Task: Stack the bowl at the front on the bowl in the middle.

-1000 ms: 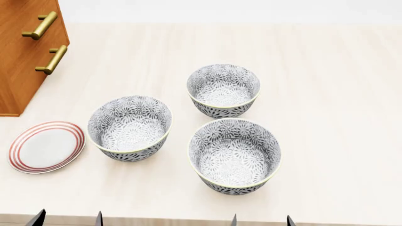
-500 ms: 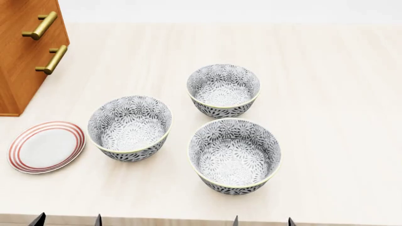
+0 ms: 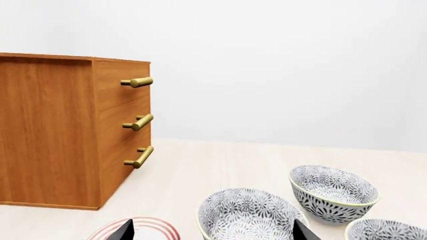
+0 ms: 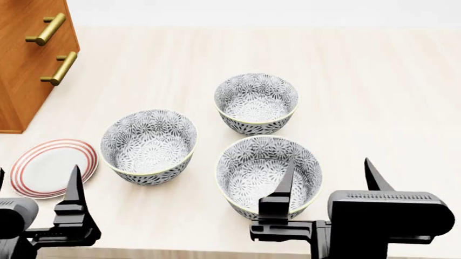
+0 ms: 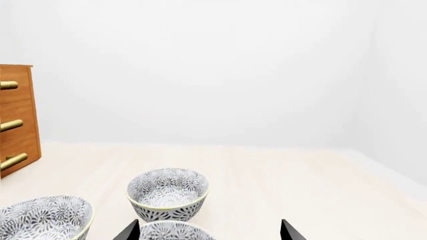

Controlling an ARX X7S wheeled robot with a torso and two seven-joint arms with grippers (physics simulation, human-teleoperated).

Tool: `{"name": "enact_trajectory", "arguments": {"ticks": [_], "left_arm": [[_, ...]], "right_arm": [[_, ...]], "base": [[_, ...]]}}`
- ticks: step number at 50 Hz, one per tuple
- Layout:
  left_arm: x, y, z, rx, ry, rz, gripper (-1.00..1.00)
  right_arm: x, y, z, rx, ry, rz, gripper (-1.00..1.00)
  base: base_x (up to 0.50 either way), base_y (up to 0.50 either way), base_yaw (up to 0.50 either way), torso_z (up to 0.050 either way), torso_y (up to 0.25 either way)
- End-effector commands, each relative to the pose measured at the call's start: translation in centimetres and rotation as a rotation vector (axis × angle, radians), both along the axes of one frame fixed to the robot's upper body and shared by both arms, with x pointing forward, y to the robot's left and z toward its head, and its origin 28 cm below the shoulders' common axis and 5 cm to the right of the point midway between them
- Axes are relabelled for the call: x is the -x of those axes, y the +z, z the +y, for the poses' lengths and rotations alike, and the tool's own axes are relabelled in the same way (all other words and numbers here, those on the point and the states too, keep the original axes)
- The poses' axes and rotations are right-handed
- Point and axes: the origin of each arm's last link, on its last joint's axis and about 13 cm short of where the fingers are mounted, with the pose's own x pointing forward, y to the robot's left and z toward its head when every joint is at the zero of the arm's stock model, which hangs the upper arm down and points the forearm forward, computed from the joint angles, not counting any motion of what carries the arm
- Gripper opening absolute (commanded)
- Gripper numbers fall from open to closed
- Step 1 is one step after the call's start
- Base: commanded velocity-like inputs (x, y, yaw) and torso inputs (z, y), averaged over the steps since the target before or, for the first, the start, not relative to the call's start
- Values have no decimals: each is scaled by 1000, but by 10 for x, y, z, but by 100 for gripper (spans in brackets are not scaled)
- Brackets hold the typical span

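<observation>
Three alike grey floral bowls stand on the pale table. The front bowl is nearest me, the middle bowl sits to its left and a little farther, and the back bowl is farthest. My right gripper is open, hovering over the front bowl's right rim, holding nothing. My left gripper is open too, above the plate at the left, short of the middle bowl.
A red-rimmed white plate lies at the left front. A wooden drawer cabinet with brass handles stands at the back left. Bare table stretches to the right of the bowls.
Both grippers have come up from the bottom edge of the head view and now reach over the table's front. The bowls and plate have not moved.
</observation>
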Motion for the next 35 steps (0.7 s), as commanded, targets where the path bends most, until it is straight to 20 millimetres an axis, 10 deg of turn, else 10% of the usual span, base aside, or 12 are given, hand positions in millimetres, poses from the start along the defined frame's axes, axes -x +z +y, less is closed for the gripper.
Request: {"name": "enact_trajectory", "arguments": {"ticks": [1,35], "left_arm": [[5,33,1,-7,18,-89,100],[5,31,2,-16,27,-99,100]], "right_arm": [[5,35,-5,31,-31,-60,100],[-3,26,0,41,-86,-39,100]], "base": [[0,0,0,0,0],[0,221,0,0,0]]}}
